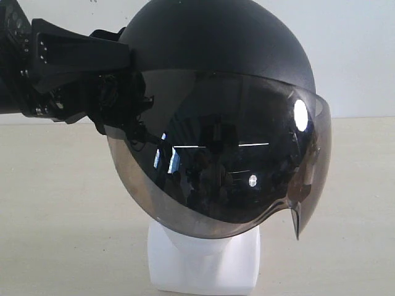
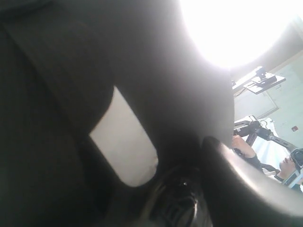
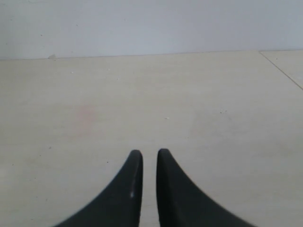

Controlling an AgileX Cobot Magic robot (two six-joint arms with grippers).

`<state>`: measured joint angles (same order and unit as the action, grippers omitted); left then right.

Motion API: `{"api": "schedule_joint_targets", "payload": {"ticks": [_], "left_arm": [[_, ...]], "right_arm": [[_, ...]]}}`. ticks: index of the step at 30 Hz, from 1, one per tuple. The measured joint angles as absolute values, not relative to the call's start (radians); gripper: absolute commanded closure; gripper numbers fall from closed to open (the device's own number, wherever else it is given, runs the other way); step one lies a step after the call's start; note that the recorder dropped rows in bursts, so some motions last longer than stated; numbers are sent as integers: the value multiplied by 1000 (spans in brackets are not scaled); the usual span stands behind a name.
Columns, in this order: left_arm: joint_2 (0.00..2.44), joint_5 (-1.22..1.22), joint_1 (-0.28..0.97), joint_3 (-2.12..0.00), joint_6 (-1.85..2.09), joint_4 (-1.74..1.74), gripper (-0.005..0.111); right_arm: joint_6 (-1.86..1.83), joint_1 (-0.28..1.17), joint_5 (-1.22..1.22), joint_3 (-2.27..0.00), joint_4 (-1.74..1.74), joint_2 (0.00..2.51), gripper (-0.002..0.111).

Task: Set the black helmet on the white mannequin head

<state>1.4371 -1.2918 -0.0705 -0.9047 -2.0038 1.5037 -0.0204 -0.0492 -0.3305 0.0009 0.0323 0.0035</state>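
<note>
One matte black rounded helmet (image 1: 216, 43) sits over the one smooth white mannequin head (image 1: 203, 265). Beside that head, the left gripper (image 1: 123, 68) clamps the helmet's rim; the right gripper (image 3: 149, 156) is nearly closed, empty.

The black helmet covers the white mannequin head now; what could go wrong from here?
The left gripper holds the black helmet by its rim; a sideways pull could drag it off or tip the white mannequin head, whose base looks narrow. The visor hides the face, so a poor seating would go unseen.
</note>
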Motion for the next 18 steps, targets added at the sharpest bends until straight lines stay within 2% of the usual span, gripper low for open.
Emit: {"api": "schedule_joint_targets", "payload": {"ticks": [12,15,18], "left_arm": [[1437,-1292,-72,-905,-2004,1506,101],[1437,-1292,-72,-905,-2004,1506,89],[1437,-1292,-72,-905,-2004,1506,72]], "right_arm": [[-20,-49,-330,1,32,3,96],[-20,-49,-330,1,32,3,96],[-20,-49,-330,1,32,3,96]]}}
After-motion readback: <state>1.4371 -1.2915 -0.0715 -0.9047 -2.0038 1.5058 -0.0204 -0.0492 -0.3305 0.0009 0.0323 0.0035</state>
